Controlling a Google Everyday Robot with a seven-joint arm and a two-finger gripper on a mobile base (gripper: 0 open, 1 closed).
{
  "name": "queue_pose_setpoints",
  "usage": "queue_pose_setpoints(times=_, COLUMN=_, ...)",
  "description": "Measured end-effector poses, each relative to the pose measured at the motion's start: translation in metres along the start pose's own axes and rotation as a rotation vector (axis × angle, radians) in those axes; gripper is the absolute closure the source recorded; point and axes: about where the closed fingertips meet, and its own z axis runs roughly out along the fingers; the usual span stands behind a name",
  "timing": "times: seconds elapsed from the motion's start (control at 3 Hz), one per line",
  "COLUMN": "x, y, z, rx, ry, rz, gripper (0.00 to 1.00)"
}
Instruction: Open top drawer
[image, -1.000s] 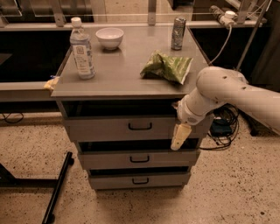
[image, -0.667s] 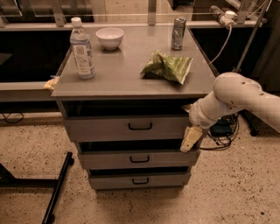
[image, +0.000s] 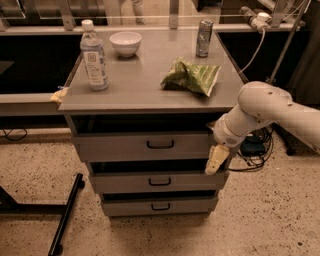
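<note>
The top drawer is the widest grey front panel, right under the cabinet's top, with a small dark loop handle at its centre. A dark gap shows above the panel. My gripper hangs at the drawer's right end, pointing down, well right of the handle and level with the panel's lower edge. It holds nothing. My white arm comes in from the right.
Two narrower drawers sit below. On the cabinet top stand a water bottle, a white bowl, a can and a green chip bag. Cables lie right; a black stand leg lies left on the floor.
My gripper has moved a little to the right along the top drawer's front, away from the handle. The drawers have not moved.
</note>
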Motion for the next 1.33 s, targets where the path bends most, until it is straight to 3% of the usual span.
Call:
queue_pose_setpoints(times=0.67, x=0.010, y=0.013, z=-0.004, rx=-0.088, ry=0.059, rz=0.051, gripper=0.00)
queue_pose_setpoints(times=1.33, x=0.012, y=0.039, z=-0.031, rx=-0.158, ry=0.105, rz=0.096, gripper=0.00)
